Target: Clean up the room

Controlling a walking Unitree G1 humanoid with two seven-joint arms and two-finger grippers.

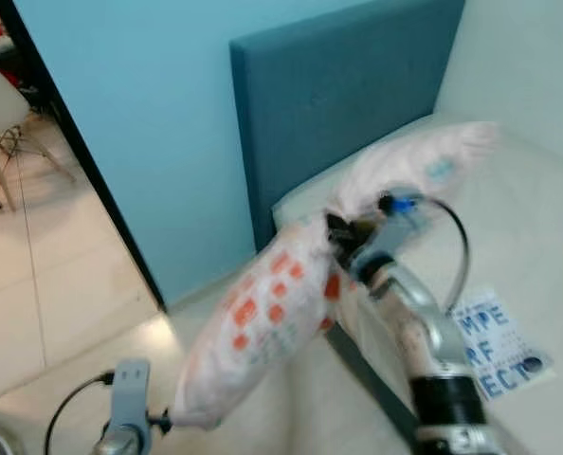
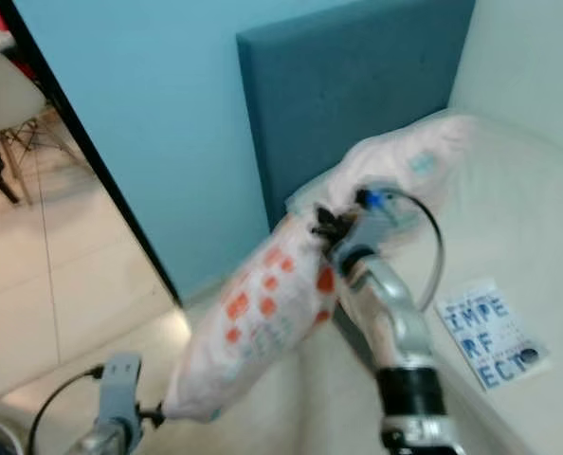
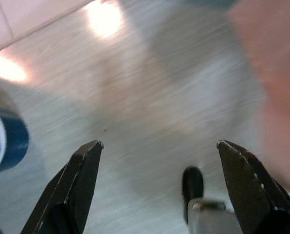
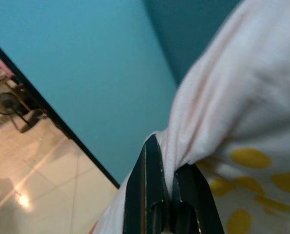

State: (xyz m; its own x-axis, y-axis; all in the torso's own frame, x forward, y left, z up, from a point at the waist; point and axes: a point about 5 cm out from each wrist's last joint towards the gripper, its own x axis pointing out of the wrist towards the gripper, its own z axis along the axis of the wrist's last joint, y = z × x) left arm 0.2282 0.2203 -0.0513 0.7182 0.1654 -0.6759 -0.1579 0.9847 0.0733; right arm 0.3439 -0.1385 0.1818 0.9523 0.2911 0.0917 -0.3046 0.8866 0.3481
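Note:
A white pillow [image 1: 263, 322] printed with orange squares hangs slanted in the air beside the bed [image 1: 537, 218], its low end near the floor. My right gripper [image 1: 338, 232] is shut on a fold of its middle; the right wrist view shows the black fingers [image 4: 147, 195] pinching the pillow's cloth [image 4: 233, 112]. My left gripper [image 3: 159, 146] is open with nothing between its fingers, low over the pale wood floor [image 3: 135, 87], just beside the pillow's low end. The left arm [image 1: 128, 408] shows at the bottom left.
The pale pink upper end of the held pillow is near the teal headboard of the bed. A sheet with blue letters [image 1: 495, 346] lies on the mattress. A black-framed doorway [image 1: 82, 152] opens left onto tiles and a white chair [image 1: 2, 104]. A blue round object [image 3: 6, 141] stands on the floor.

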